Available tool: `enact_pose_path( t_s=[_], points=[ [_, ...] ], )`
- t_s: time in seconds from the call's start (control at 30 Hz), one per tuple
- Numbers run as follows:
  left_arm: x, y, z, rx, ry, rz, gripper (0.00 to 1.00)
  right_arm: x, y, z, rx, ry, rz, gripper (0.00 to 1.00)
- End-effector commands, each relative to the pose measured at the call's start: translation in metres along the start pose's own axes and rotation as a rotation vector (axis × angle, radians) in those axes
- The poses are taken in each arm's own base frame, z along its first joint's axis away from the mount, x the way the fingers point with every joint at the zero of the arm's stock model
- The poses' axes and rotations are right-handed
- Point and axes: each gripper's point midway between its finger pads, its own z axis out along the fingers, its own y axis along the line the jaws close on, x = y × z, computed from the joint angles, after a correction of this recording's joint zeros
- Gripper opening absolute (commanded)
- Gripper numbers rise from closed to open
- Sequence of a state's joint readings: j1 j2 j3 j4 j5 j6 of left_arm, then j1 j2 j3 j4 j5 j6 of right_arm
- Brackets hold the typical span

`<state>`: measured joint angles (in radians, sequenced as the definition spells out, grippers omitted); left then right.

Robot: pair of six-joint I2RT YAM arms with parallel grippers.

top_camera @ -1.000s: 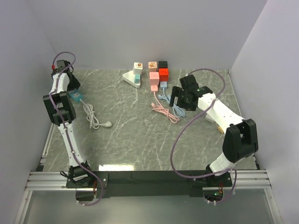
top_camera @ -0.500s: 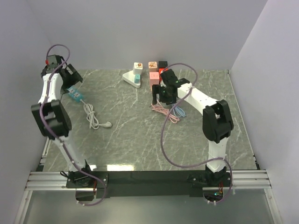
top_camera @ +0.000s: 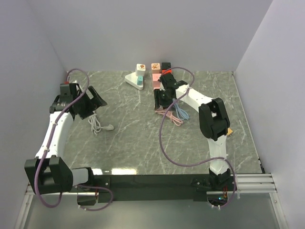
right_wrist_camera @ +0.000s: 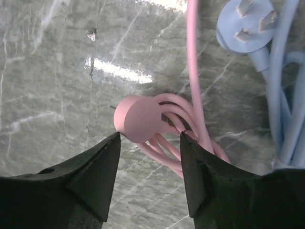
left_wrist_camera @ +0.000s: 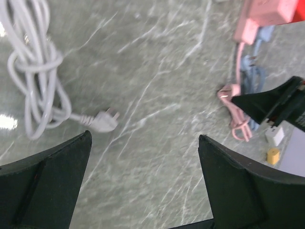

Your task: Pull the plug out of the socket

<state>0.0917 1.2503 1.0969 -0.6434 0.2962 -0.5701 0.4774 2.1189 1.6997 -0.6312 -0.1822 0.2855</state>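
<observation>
Smooth round pink plug point(right_wrist_camera: 138, 119) lies on veined table point(right_wrist_camera: 47, 71), pin facing left in wrist view; right pincer point(right_wrist_camera: 148, 138) apart beside it; left pincer point(left_wrist_camera: 144, 137) apart

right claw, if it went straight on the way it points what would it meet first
Likely the round pink plug of the coiled pink cable, lying ahead of the open right claw, between its tips. Depth is unclear; the table lies beneath.

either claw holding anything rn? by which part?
Nothing held: left claw open and empty; right claw open, straddling the head of the pink plug, not closed on it.
</observation>
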Motion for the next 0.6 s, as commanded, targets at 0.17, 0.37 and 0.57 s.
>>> enact_pose_path(
  t_s=[0.17,0.37,0.57],
  points=[
    [-0.004,0.0,-0.016,-0.006,-0.04,0.031,0.99,0.041,0.01,0.02,-0.038,0.093,-0.012,0.58],
    [-0.005,-0.008,-0.019,0.031,-0.044,0.035,0.99,0.06,0.025,0.021,-0.068,0.122,-0.014,0.27],
    [-0.004,-0.002,-0.026,0.005,-0.06,0.051,0.99,0.099,0.055,-0.008,-0.13,0.17,-0.027,0.12]
  ],
)
